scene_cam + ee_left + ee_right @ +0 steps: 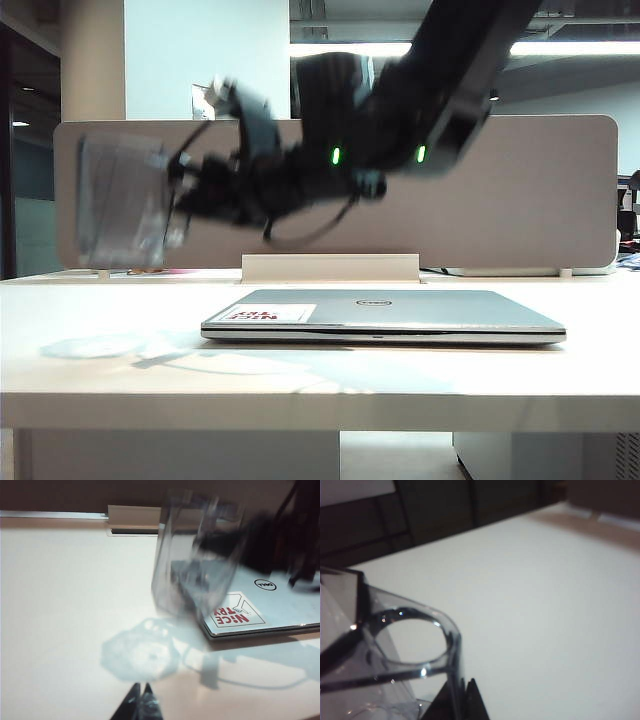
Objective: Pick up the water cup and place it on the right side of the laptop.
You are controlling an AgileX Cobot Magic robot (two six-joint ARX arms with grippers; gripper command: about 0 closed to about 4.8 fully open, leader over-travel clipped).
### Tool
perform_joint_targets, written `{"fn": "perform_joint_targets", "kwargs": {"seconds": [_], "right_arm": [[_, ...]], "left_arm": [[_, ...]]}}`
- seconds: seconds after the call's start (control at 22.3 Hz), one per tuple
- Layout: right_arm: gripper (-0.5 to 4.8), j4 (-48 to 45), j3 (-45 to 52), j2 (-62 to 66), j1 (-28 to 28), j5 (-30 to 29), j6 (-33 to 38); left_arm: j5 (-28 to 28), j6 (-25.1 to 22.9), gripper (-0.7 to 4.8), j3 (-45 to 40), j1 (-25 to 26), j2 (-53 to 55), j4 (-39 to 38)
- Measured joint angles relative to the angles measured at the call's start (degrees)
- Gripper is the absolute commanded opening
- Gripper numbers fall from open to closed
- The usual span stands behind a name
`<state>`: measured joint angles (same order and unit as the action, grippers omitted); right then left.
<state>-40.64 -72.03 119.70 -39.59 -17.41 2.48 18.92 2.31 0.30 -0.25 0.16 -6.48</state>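
**Water cup lifted off the bench, held over its left part**

The water cup is in the air, above the left part of the bench and well clear of its surface. It is to the left of the laptop, which lies shut near the middle of the bench, closer to the front edge than to the back panel. The right tool reaches across from the right and pinches the cup; in the right wrist view its tips are pressed together on the outer part of the cup's handle. The left tool stays low near the front edge, its tips look pressed together, and it holds nothing.

The step in hand, I judge, is carrying the cup over the laptop to the free bench on its right side. To do it well, the cup should stay high enough to pass the lid without touching, stay upright, and go slowly, because the grip is only on the handle and the cup could turn in the tool.

The cup is transparent, smoky grey, with flat facets and a round side handle. It is blurred here, and throws a pale shadow on the bench under it.
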Motion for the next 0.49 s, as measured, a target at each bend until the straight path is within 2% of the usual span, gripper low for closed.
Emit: {"fn": "perform_joint_targets", "kwargs": {"seconds": [0.13,0.36,0.49], "right_arm": [[-0.02,5.46,-0.09,-4.63,1.92,3.48,-0.17],[-0.02,16.96,0.07,-12.72,8.50,4.61,-0.20],[-0.02,18.91,1.86,-16.83,12.28,4.61,-0.20]], "left_arm": [[0.00,0.00,-0.04,0.00,0.00,0.00,0.00],[0.00,0.02,-0.04,0.00,0.00,0.00,0.00],[0.00,0.02,-0.04,0.00,0.00,0.00,-0.02]]}}
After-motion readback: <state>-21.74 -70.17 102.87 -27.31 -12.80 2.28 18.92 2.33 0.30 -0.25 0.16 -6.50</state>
